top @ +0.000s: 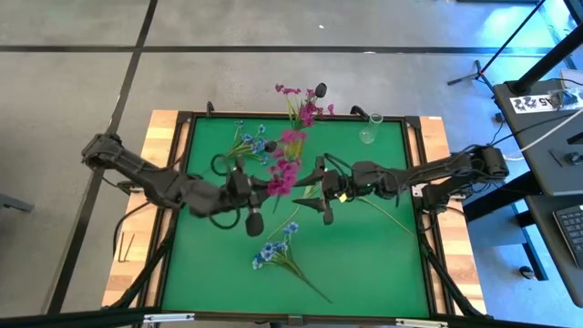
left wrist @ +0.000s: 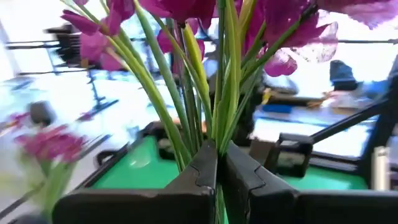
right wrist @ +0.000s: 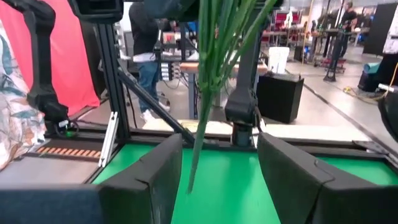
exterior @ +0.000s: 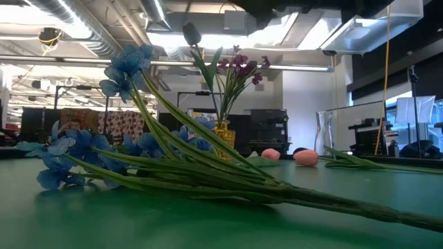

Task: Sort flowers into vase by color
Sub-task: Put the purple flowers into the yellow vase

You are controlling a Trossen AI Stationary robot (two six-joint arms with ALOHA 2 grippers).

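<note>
Left gripper [left wrist: 219, 180] is clamping magenta spray [top: 287, 159] stems above bench [top: 364, 264] ctr; right gripper [right wrist: 217, 180] is hovering w/ fingers apart around stem ends.

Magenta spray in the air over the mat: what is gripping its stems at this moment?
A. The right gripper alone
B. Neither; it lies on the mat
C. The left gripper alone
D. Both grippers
C: the left gripper is shut on the stems of the magenta spray, while the right gripper stands open with the stem ends hanging free between its fingers.
</note>
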